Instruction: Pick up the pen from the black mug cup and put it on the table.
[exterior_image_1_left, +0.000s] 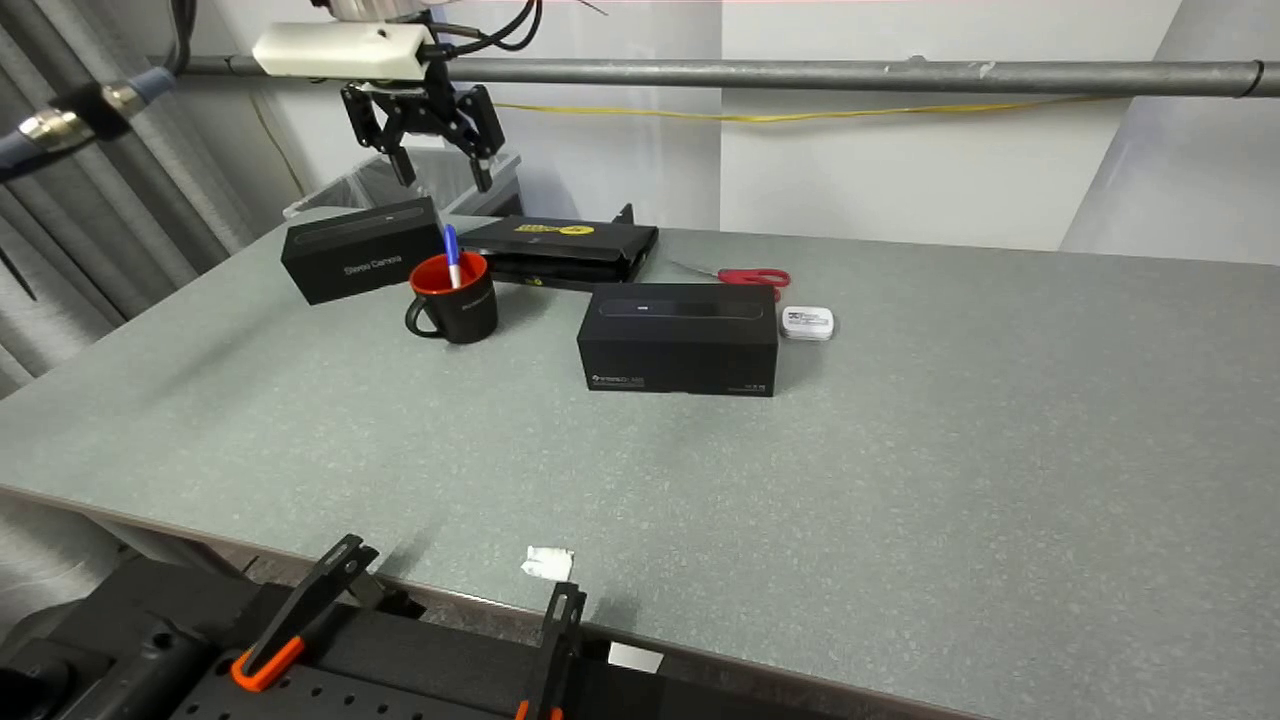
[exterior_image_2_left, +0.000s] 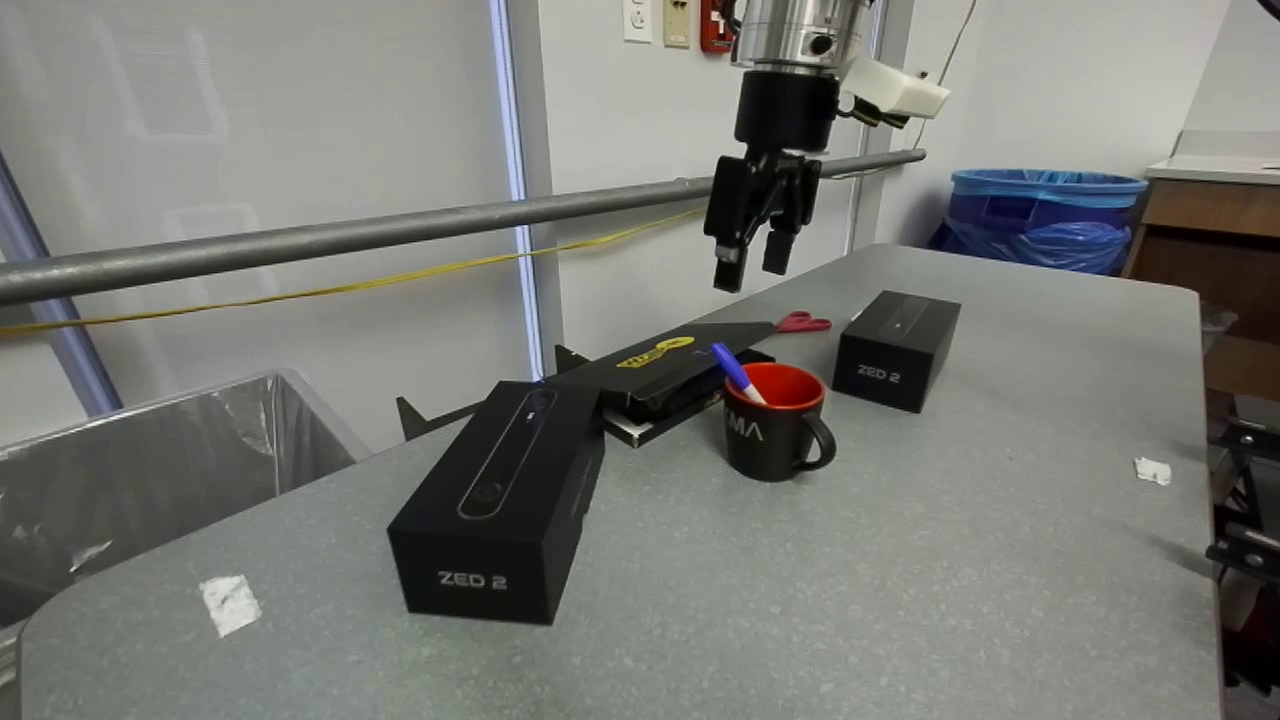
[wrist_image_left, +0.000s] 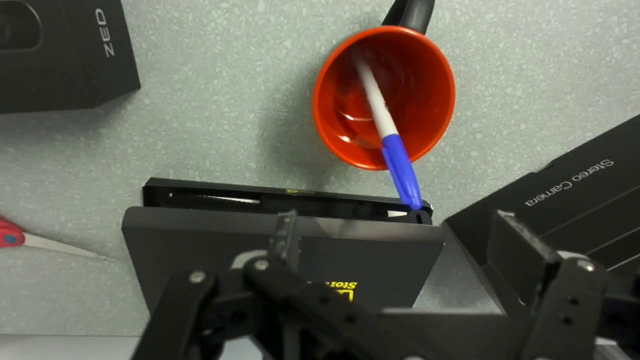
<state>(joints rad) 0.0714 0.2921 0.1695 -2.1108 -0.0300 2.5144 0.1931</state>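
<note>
Toward the back left corner of the table (exterior_image_1_left: 950, 450), as an exterior view is framing it, a black camera box (exterior_image_1_left: 365, 255) is lying askew. Just right of it is where the action is waiting: the black mug cup (exterior_image_1_left: 465, 315) is standing upright, nearer the back edge than the front, and the pen (exterior_image_1_left: 452, 252) is leaning inside it, blue cap poking up past the rim. Higher up, my gripper (exterior_image_1_left: 444, 172) is hanging apart from both, fingers (wrist_image_left: 517, 260) spread wide, and the wrist view is showing no catch between them; the cap is pointing their way, untouched.

So how am I doing? Nothing of the pick is showing yet, and I'm judging myself only at the approach: lowering, pinching the cap, drawing the pen out and laying it down are all remaining.

Carrying on right, a flat black box (exterior_image_1_left: 560, 240) with yellow print is lying along the back edge, a long black box (exterior_image_1_left: 678, 345) is sitting forward of that edge, and scissors (exterior_image_1_left: 755, 277) with red handles plus a small white case (exterior_image_1_left: 807, 323) are lying behind and beside it. Past them, toward the front edge, the table is stretching on, and I'm reckoning that's a sensible spot for setting the pen down.
</note>
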